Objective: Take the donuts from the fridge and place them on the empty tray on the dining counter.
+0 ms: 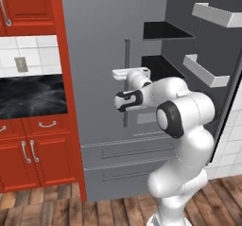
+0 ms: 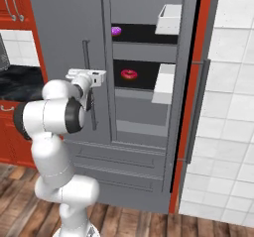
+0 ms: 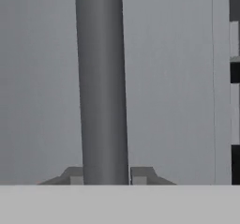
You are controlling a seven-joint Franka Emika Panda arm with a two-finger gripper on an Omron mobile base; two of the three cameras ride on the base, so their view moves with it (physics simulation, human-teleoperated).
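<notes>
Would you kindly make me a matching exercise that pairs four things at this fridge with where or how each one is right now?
Things:
1. purple donut
2. red donut
3. gripper
4. right fridge door

States:
A. swung open
B. on the lower black shelf
C. shut on the left door's handle
D. on the upper black shelf

Pairs: 1-D, 2-B, 3-C, 4-A
</notes>
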